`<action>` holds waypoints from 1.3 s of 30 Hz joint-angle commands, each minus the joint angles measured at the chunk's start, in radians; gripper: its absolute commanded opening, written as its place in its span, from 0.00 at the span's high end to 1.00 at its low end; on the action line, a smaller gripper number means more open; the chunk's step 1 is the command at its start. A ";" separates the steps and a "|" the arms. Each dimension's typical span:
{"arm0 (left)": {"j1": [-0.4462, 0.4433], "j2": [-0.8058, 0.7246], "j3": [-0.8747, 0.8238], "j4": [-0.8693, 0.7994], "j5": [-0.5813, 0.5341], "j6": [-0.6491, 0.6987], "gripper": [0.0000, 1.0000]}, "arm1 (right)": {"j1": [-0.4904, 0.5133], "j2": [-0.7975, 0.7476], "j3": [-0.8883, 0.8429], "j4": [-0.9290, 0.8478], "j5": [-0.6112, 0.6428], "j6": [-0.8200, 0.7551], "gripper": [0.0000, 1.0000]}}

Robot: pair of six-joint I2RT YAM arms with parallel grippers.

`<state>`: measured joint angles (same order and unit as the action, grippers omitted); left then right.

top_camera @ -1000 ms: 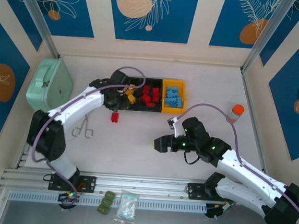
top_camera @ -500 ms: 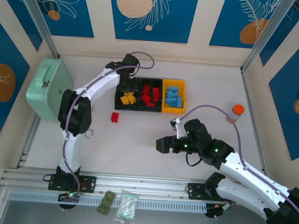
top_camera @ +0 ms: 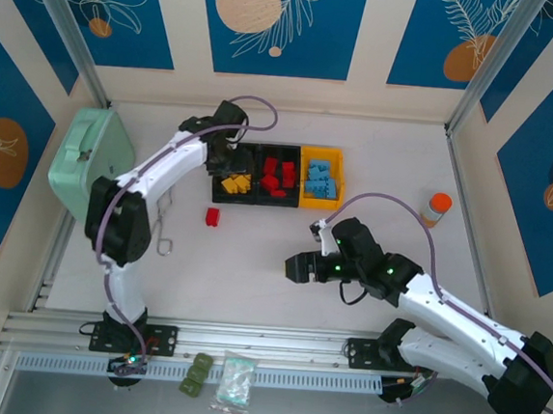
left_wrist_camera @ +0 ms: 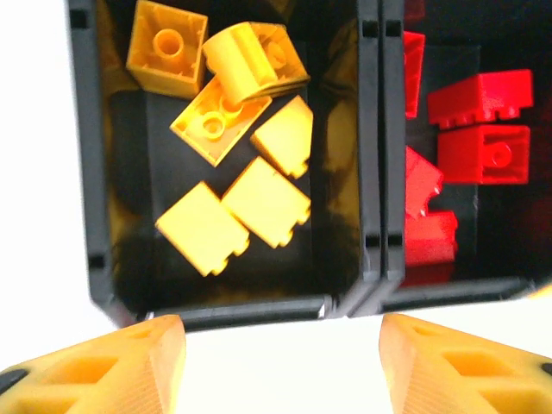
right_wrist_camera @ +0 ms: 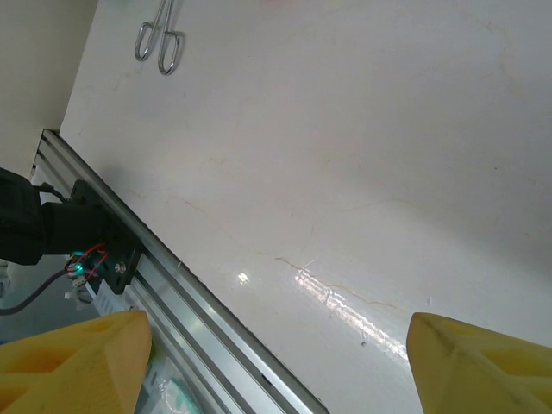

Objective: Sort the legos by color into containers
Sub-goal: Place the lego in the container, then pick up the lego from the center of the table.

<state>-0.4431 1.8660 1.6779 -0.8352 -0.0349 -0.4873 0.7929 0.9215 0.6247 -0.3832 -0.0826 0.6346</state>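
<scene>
The left gripper (left_wrist_camera: 280, 366) hangs over the near wall of the containers (left_wrist_camera: 369, 172). Its jaws stand well apart with nothing between them. Just ahead of its fingertips lie the yellow bricks (left_wrist_camera: 233, 198), loose in the left black compartment. That posture suits a drop into that compartment rather than a pick, since the fingers are above the rim and not down among the pieces. Ahead and to its right, the red bricks (left_wrist_camera: 479, 129) sit in the middle compartment. The colours are kept apart by the dividing wall.

The right gripper (right_wrist_camera: 280, 366) is also spread wide and empty, tilted over bare table (right_wrist_camera: 345, 155). It probably waits there so the two arms do not crowd the bins.

The overhead camera gives what the wrist cameras miss. A stray red brick (top_camera: 213, 217) lies on the table behind the left gripper (top_camera: 224, 159), on the side toward the arm bases (the one piece I can see unsorted). The blue bricks (top_camera: 320, 179) fill the yellow-orange bin, farthest to that gripper's right. From above, the right gripper (top_camera: 296, 265) sits well clear of the bins.

The left wrist view alone shows how the bricks lie, some hollow underside up and some on their sides. The right wrist view catches metal forceps (right_wrist_camera: 159, 39) far ahead of its fingers.
</scene>
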 commanded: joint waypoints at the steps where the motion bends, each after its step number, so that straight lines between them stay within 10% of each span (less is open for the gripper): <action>1: 0.007 -0.108 -0.084 0.016 -0.019 0.030 0.39 | 0.007 0.023 0.052 0.032 -0.028 -0.022 0.22; 19: 0.010 -0.390 -0.549 0.149 -0.080 -0.006 0.34 | 0.068 0.274 0.262 0.020 0.084 -0.098 0.22; 39: 0.012 -0.169 -0.603 0.297 -0.115 -0.025 0.39 | 0.137 0.343 0.247 0.023 0.137 -0.057 0.24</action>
<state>-0.4423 1.6829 1.0611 -0.5568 -0.1364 -0.5079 0.9237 1.2957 0.8932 -0.3504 0.0315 0.5587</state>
